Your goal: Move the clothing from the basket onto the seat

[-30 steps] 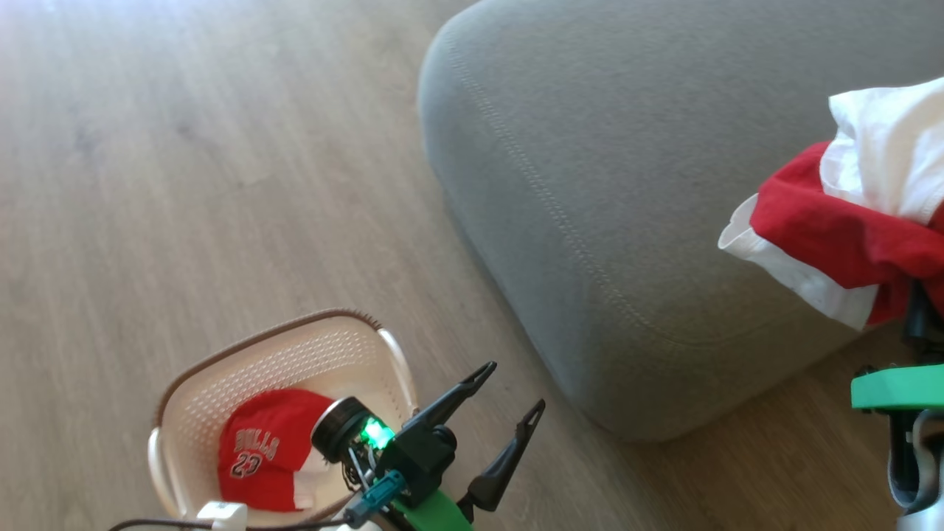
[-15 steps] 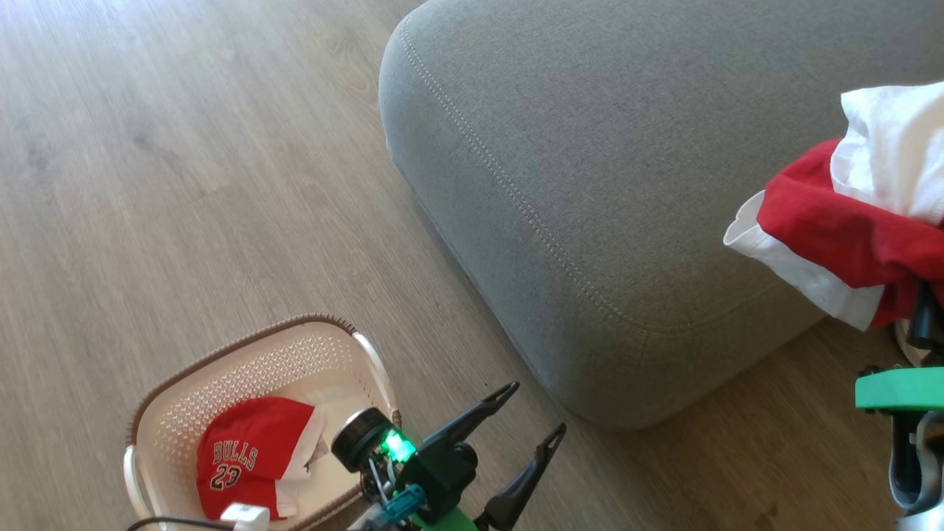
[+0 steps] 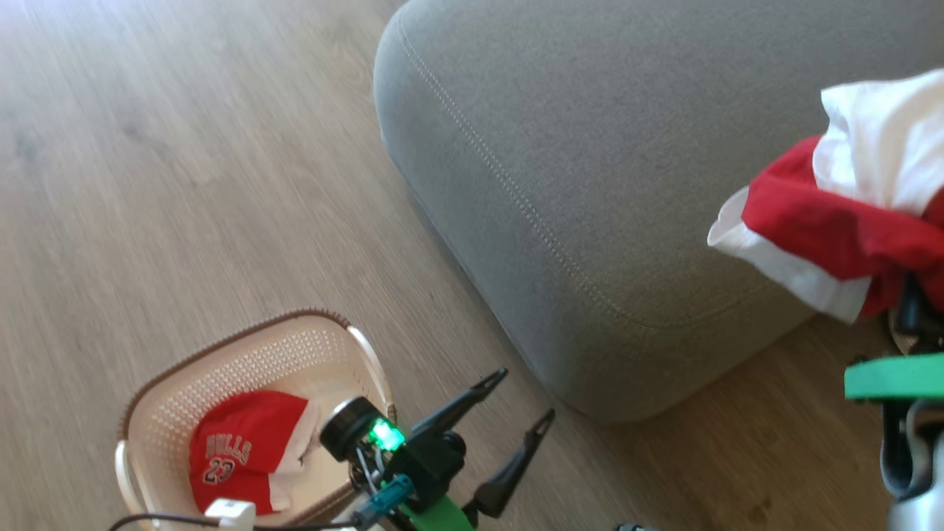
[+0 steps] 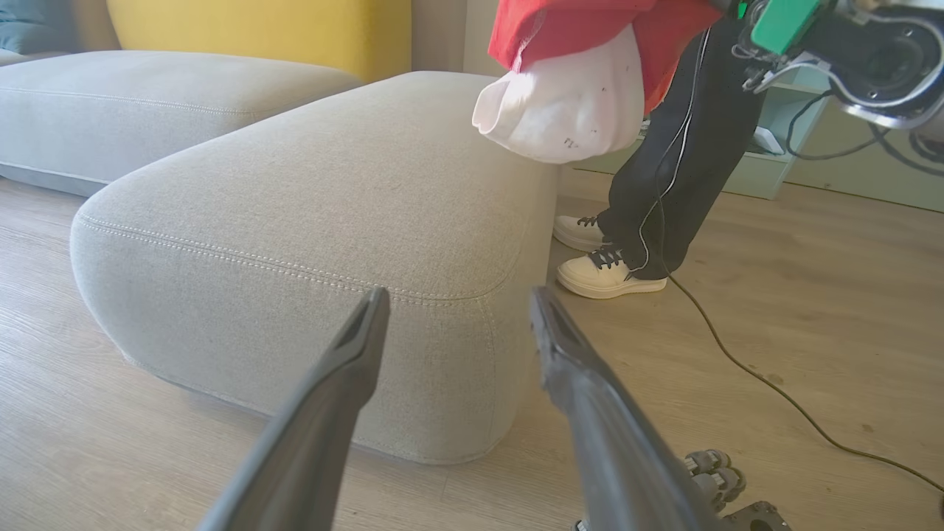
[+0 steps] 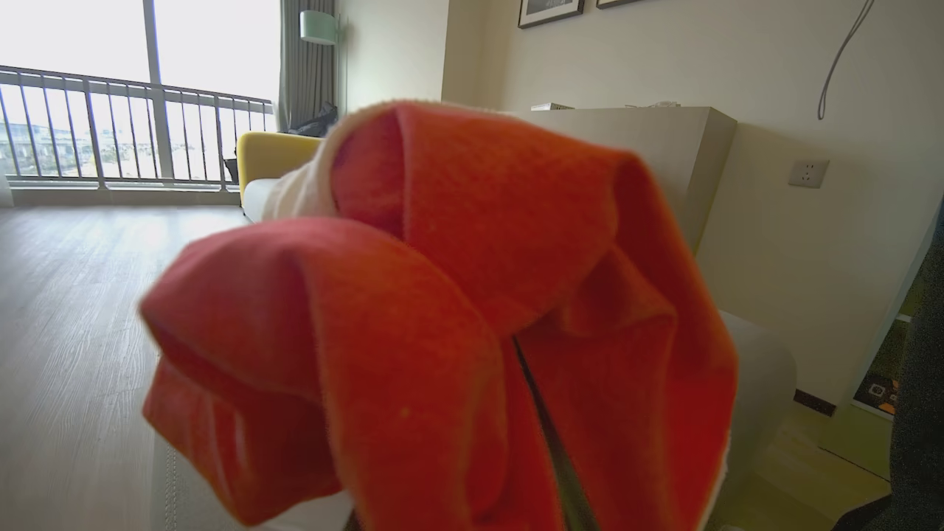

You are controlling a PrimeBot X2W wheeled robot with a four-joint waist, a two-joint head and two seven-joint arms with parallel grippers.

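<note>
Head view puts our right gripper at the right edge, its fingers buried in a red and white garment and clamped shut on it. In the right wrist view the red folds bunch around one dark finger. We carry this piece high, clear of the floor, so that its hanging white panel can pass over the seat rather than drag against its side. It hangs over the seat's edge and does not yet rest on the grey cushion.

Our left gripper hovers low with its fingers spread wide and nothing between them. It is just beside the basket, which stands on the wooden floor near the seat's rounded corner. We judge that it is placed there for the second garment, a red jersey with white trim lying crumpled in the basket's bottom. So one piece is in the air and one is left to fetch.

Left wrist view shows a person's legs beyond the seat, close to the held cloth, so we should lower it with care.
</note>
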